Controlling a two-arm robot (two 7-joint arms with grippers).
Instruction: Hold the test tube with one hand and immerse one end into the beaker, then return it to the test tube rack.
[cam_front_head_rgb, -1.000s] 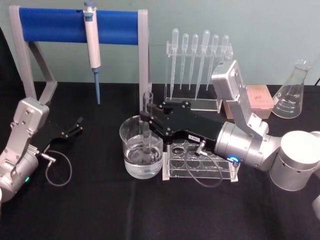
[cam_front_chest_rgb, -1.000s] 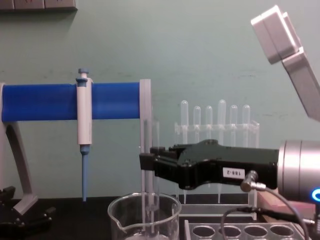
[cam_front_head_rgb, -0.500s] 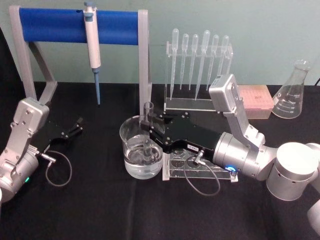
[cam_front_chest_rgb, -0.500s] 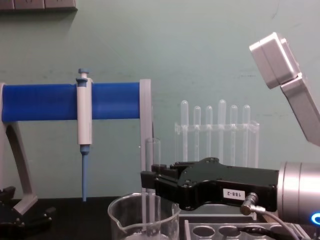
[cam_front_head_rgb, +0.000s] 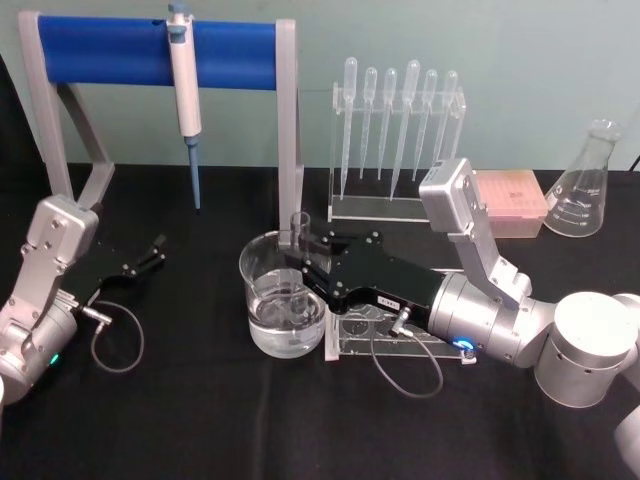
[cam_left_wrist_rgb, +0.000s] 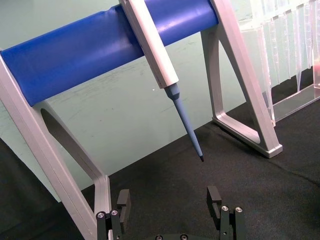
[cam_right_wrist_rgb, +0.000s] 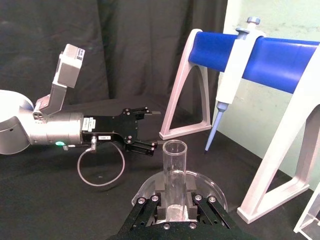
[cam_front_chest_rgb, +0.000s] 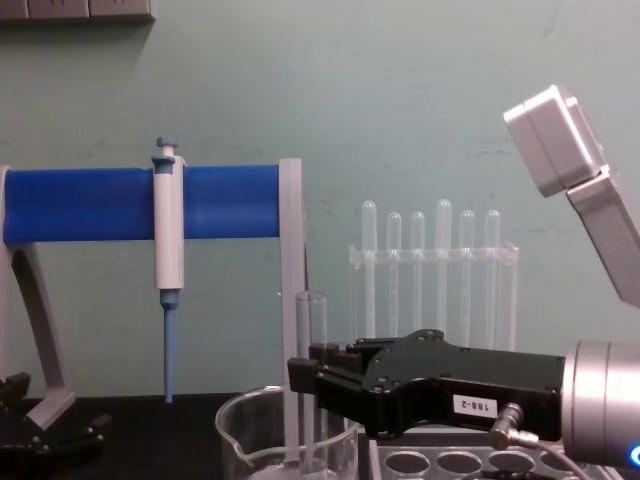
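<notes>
Gripping the test tube (cam_front_head_rgb: 298, 224) upright, the right gripper (cam_front_head_rgb: 299, 252) is clamped on it over the beaker (cam_front_head_rgb: 248, 275). Tube's lower end sits down inside the beaker, which holds clear liquid. Rack (cam_front_head_rgb: 400, 345) just beside the beaker. Left gripper (cam_front_head_rgb: 152, 252) rests on the table (cam_front_head_rgb: 200, 420), far left, fingers spread, empty.

The right gripper (cam_front_head_rgb: 298, 252) reaches in level from the right on its silver wrist, jaws clamped on the upright test tube (cam_front_head_rgb: 298, 226) — the left gripper (cam_front_head_rgb: 152, 252) lies parked low at the left, jaws apart
</notes>
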